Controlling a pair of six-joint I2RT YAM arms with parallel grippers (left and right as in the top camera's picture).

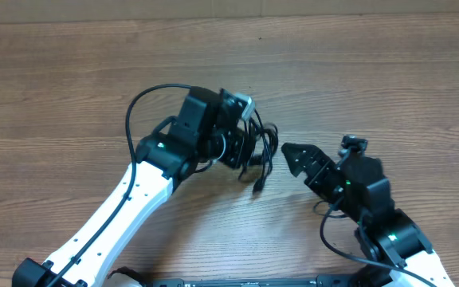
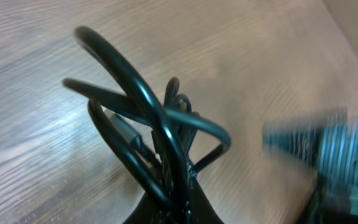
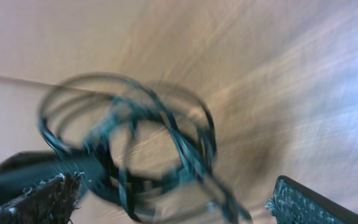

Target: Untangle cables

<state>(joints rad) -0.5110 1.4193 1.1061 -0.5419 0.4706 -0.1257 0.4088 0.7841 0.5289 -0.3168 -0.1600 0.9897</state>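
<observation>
Cables [image 1: 268, 153] form one knotted black bundle near the middle of the wooden bench [image 1: 70, 72], with a plug end trailing toward the near edge. The left end effector [image 1: 248, 151] is clamped tight on the bundle, and loops fan out from its closed tips. The right end effector [image 1: 293, 155] sits just right of the tangle, jaws spread wide, gripping nothing. Its wrist view is blurred, showing the loops ahead of its fingers [image 3: 45, 199].
</observation>
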